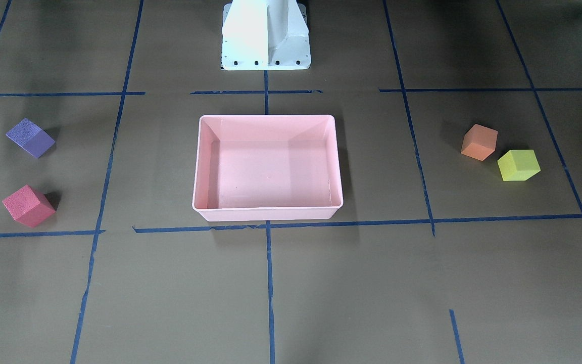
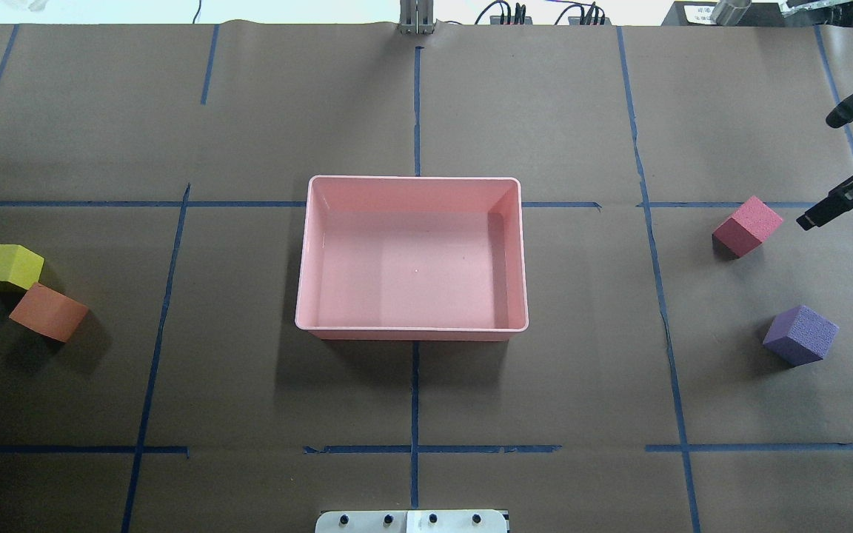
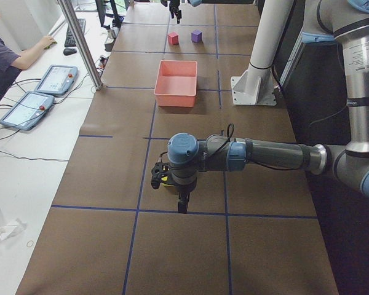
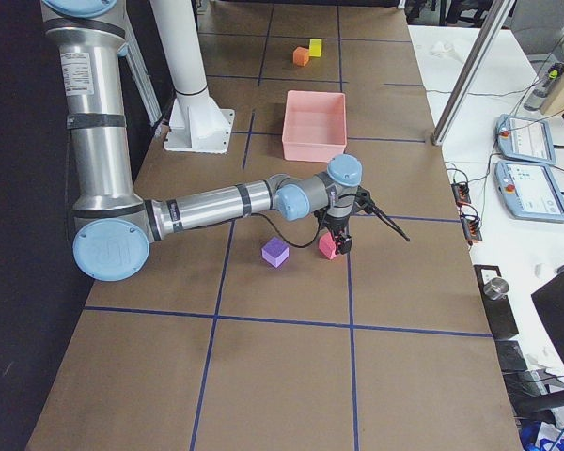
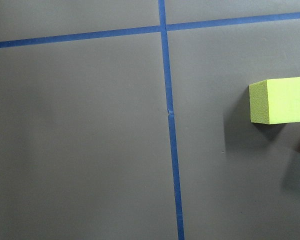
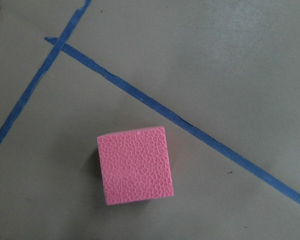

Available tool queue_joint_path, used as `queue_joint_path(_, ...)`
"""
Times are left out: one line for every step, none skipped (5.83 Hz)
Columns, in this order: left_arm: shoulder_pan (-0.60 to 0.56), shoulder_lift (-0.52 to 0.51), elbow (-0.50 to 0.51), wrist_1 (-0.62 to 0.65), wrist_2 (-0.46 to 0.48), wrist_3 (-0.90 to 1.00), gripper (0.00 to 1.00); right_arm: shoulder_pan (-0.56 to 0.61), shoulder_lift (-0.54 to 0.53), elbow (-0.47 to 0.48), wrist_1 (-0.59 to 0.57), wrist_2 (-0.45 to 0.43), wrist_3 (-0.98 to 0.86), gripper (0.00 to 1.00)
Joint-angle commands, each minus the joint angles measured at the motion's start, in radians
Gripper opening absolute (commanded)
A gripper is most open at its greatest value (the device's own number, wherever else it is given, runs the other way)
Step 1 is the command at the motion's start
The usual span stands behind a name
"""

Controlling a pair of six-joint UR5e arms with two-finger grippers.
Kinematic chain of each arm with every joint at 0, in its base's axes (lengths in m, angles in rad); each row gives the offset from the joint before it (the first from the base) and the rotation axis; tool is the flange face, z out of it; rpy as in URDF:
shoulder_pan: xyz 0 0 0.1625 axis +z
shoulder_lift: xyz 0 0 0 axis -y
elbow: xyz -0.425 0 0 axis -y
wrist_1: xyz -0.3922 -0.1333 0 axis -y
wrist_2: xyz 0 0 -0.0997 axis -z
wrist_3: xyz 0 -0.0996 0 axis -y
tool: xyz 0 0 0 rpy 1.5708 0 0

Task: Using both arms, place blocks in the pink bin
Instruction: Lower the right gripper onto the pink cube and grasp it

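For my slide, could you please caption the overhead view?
Pink bin empty; yellow-green and orange blocks left, red and purple right; right gripper near red.

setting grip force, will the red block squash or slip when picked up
The red block has a pitted, matte, foam-like face, so it probably gives slightly when squeezed and is light for its size. That rough texture likely resists slipping. It rests flat with square edges, so a push should slide it rather than roll it.

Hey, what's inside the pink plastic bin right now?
Nothing. The shallow pale-pink plastic bin shows a bare floor from wall to wall in the overhead view, and nothing covers any part of it.
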Motion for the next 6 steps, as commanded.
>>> queue_joint_path(0.0,0.002,-0.002,0.0,-0.001,0.001,1.0,-0.057,0.057,-0.081,0.038,-0.027,0.006,1.0)
queue_joint_path(0.0,0.004,0.0,0.002,-0.001,0.001,1.0,-0.074,0.06,-0.092,0.038,-0.029,0.006,1.0)
queue_joint_path(0.0,0.004,0.0,0.0,-0.001,0.001,1.0,-0.094,0.074,-0.115,0.04,-0.032,0.004,1.0)
queue_joint_path(0.002,0.004,0.0,0.0,-0.001,0.001,1.0,-0.122,0.089,-0.157,0.04,-0.038,0.004,1.0)
queue_joint_path(0.002,0.004,0.0,0.0,-0.001,0.001,1.0,-0.129,0.099,-0.179,0.04,-0.05,0.004,1.0)
queue_joint_path(0.002,0.004,0.0,0.0,-0.001,0.001,1.0,-0.131,0.1,-0.181,0.04,-0.051,0.001,0.7)
